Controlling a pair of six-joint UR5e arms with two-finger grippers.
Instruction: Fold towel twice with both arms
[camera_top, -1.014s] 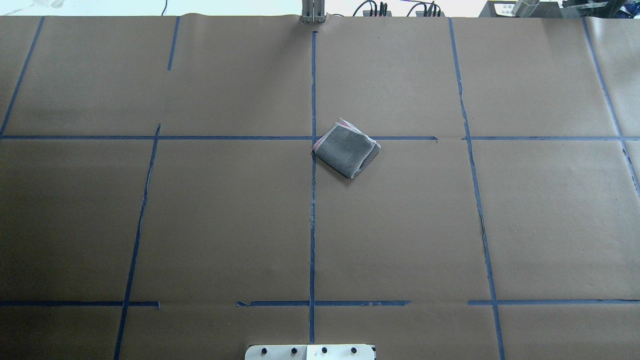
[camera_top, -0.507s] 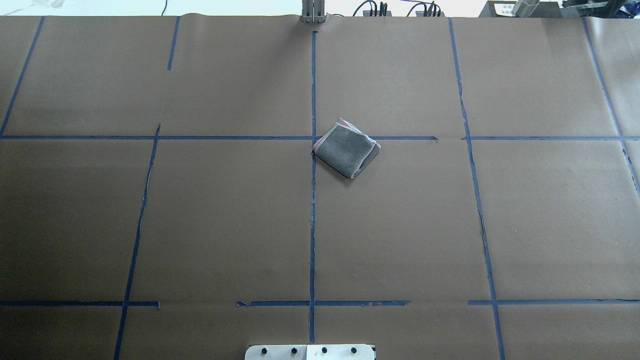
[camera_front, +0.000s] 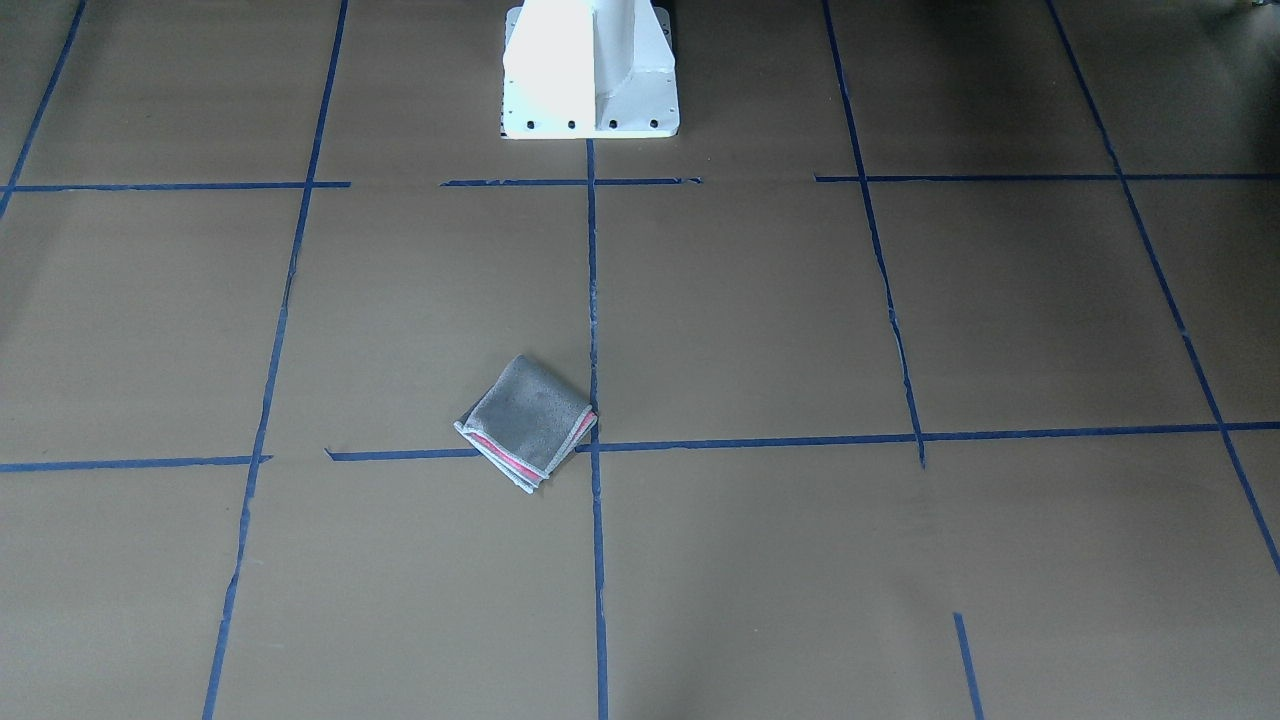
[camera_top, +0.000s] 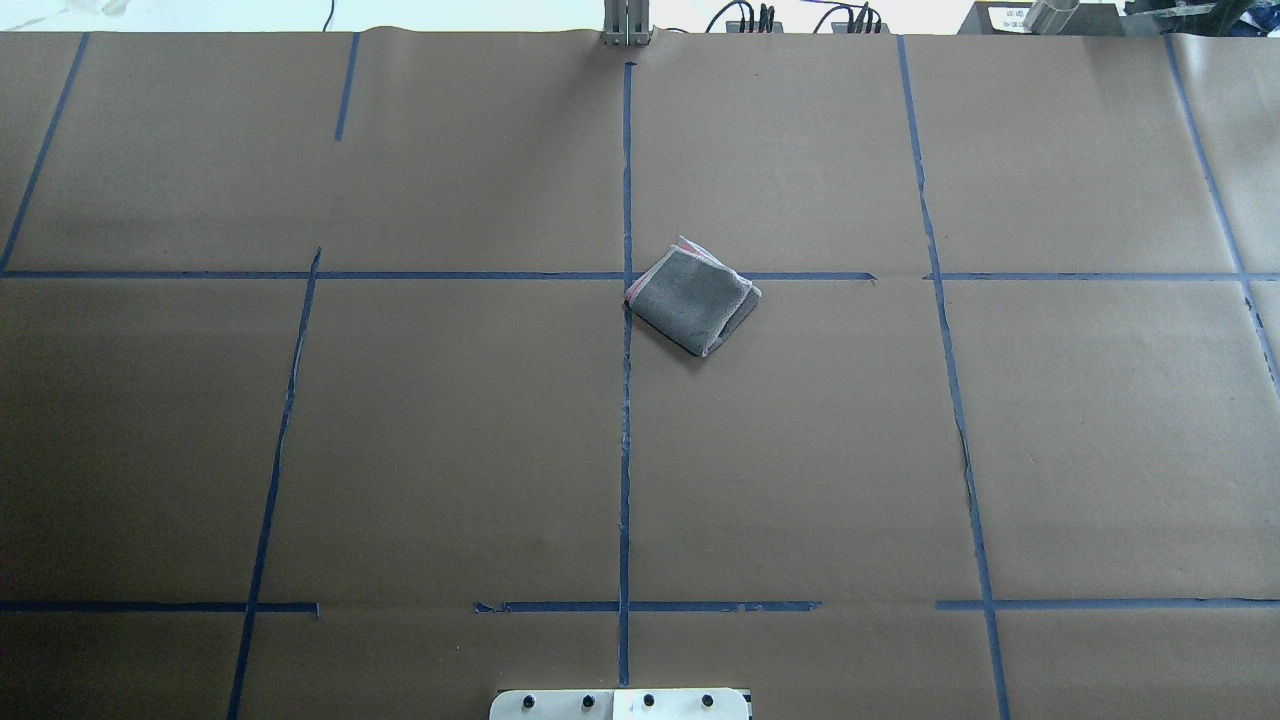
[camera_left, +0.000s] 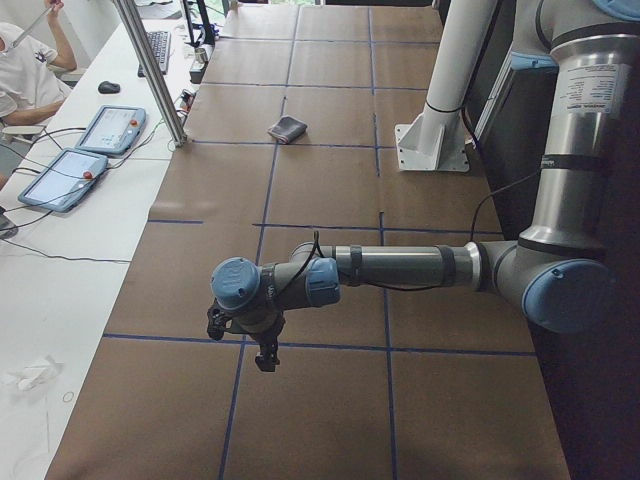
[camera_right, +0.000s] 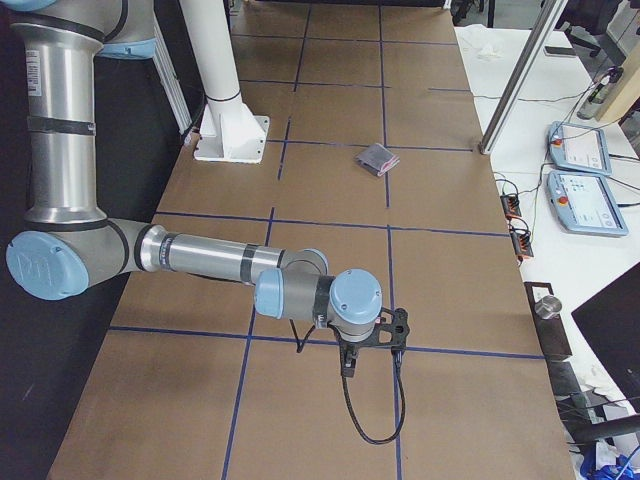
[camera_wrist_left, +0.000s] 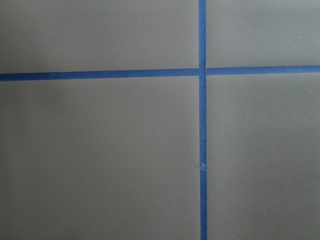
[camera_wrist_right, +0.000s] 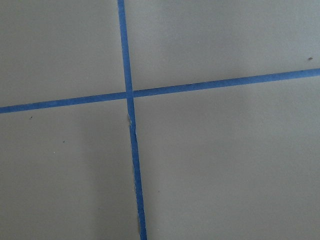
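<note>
The towel (camera_top: 692, 298) lies folded into a small square near the table's middle, grey face up, with pink layers showing at its edge (camera_front: 528, 420). It also shows far off in the exterior left view (camera_left: 287, 129) and the exterior right view (camera_right: 377, 159). Both arms are pulled back to the table's ends, far from the towel. The left gripper (camera_left: 264, 352) hangs over the paper and shows only in the exterior left view. The right gripper (camera_right: 349, 362) shows only in the exterior right view. Both are open. Both wrist views show only paper and tape.
Brown paper with blue tape lines (camera_top: 625, 400) covers the table. The white pedestal (camera_front: 590, 70) stands at the robot's edge. A metal post (camera_left: 150, 70), tablets (camera_left: 110, 128) and a seated person (camera_left: 25, 60) are on the operators' side.
</note>
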